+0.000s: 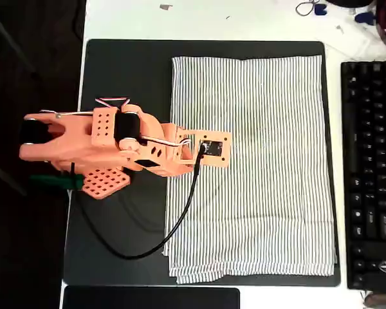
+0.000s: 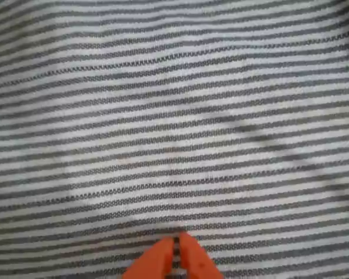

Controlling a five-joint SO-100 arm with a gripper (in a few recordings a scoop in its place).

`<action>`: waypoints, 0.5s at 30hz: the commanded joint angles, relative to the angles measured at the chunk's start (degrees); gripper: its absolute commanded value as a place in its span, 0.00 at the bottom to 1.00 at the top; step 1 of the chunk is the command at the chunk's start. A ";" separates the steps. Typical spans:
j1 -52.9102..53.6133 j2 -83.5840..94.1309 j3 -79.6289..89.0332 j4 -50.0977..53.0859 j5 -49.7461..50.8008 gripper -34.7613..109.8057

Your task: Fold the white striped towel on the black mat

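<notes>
Towel flat on mat, arm low over its left part.
The black mat (image 1: pixel 122 71) carries the white striped towel (image 1: pixel 270 174), spread right of centre, ready for folding; claw (image 2: pixel 174 256) tips nearly together, a strip of the cloth showing between them.

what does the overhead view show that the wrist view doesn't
Overhead alone: the whole layout, with the white striped towel spread flat on the black mat, the orange arm reaching over the towel's left edge, and a black keyboard at the right.

Wrist alone: the weave and pinstripes up close, and the end effector with its orange fingertips nearly together, a strip of cloth showing between them.

Both: the towel lying smooth, not yet folded.
</notes>
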 commanded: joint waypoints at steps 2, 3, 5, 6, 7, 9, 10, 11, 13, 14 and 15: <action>-1.76 -2.64 -2.81 -0.79 -0.35 0.24; -2.29 -3.78 -3.78 -0.97 0.00 0.24; -3.34 -6.24 -5.62 -1.67 0.62 0.24; -3.96 -7.29 -6.42 -2.20 1.32 0.24; -4.48 -8.35 -7.21 -2.46 1.76 0.24; -5.54 -10.02 -8.53 -2.81 1.76 0.24; -5.98 -10.90 -9.14 -2.99 1.76 0.24; -6.50 -11.95 -9.84 -3.25 1.76 0.24; -7.65 -13.89 -11.16 -3.87 1.76 0.24; -8.35 -14.77 -12.04 -3.87 1.76 0.24; -9.05 -15.64 -12.92 -3.87 1.76 0.24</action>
